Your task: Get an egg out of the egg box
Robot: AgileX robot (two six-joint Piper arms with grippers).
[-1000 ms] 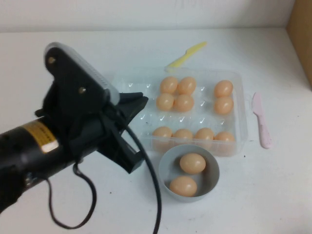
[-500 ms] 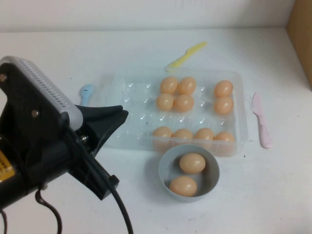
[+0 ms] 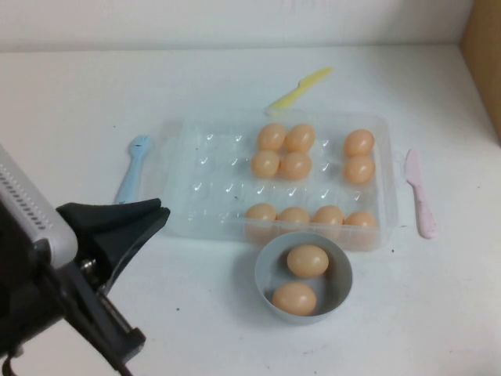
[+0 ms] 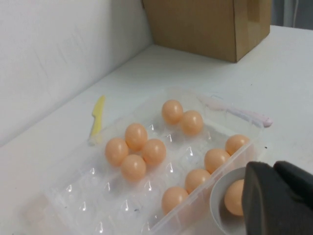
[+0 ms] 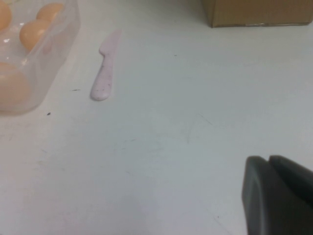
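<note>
The clear plastic egg box (image 3: 203,172) lies mid-table and holds several pale orange eggs (image 3: 295,164) in its right half. Its left cups are bare. Two more eggs (image 3: 308,261) lie in the grey-blue bowl (image 3: 340,282) in front of the box. My left gripper (image 3: 160,213) is at the near left, off the box's left front corner, shut and empty. In the left wrist view, the left gripper (image 4: 274,169) hides part of the bowl, with the egg box (image 4: 98,196) beyond it. My right gripper (image 5: 269,161) is shut and empty over bare table; the high view does not show it.
A yellow knife (image 3: 299,88) lies behind the box, a blue utensil (image 3: 131,167) lies left of it and a pink knife (image 3: 419,194) lies right of it. A cardboard box (image 3: 481,55) stands at the far right edge. The wall is behind the table.
My left arm has drawn back toward the near left, away from the box, uncovering the blue utensil. The eggs, box and bowl have not moved.
</note>
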